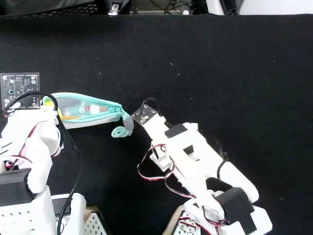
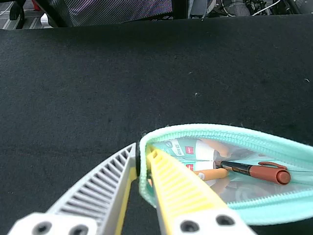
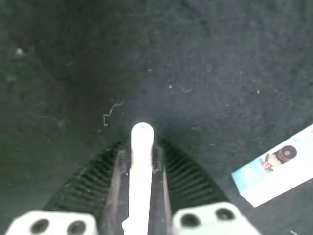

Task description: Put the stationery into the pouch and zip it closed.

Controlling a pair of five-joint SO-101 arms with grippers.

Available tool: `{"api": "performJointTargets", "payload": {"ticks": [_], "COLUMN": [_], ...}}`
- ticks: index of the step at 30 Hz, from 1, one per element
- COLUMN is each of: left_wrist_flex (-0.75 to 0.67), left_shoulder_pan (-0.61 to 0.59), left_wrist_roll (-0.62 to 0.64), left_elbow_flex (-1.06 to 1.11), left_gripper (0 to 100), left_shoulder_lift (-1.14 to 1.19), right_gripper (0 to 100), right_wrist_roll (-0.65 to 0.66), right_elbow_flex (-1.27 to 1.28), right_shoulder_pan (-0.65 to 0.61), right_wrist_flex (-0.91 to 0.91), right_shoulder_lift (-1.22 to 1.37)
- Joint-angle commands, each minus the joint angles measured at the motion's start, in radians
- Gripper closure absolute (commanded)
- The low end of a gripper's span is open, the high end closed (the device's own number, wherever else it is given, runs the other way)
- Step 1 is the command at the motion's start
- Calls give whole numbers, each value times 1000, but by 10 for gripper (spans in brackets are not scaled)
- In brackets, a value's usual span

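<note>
Your left gripper (image 2: 141, 152) is nearly closed, pinching the rim of the pouch (image 2: 220, 131), with the yellow jaw inside and the grey jaw outside. The pouch lies left of centre in the high view, zip open, a brown pen (image 2: 254, 172) inside. Your right gripper (image 3: 140, 151) is clamped on a white rod (image 3: 141, 132) at the pouch's right end.

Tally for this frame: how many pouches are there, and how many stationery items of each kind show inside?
Pouch: 1
Brown-capped pen: 1
Orange stick: 1
White labelled tube: 1
Total: 4
</note>
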Motion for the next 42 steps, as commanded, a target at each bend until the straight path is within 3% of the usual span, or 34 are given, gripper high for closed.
{"api": "performJointTargets", "payload": {"ticks": [1,11,14,19,23,30,38,42], "left_wrist_flex": [6,6,6,6,6,6,6,6], "left_shoulder_pan": [21,21,21,21,21,21,21,21], "left_wrist_roll": [-8,-8,-8,-8,-8,-8,-8,-6], "left_elbow_flex": [105,105,108,110,110,110,111,111], "left_gripper": [970,970,970,970,970,970,970,970], "left_shoulder_lift": [29,29,29,29,29,29,29,29], "right_gripper": [986,986,986,986,986,986,986,986], "right_wrist_roll": [2,5,29,144,132,-26,-52,-64], "right_elbow_flex": [-15,-160,-199,-202,-220,-355,-552,-570], "right_shoulder_pan": [-25,-26,-26,-26,-31,-41,-336,-368], "right_wrist_flex": [29,379,318,55,-46,-203,-293,-304], "right_shoulder_lift": [-107,-777,-974,-1176,-1196,-1116,-892,-805]}}
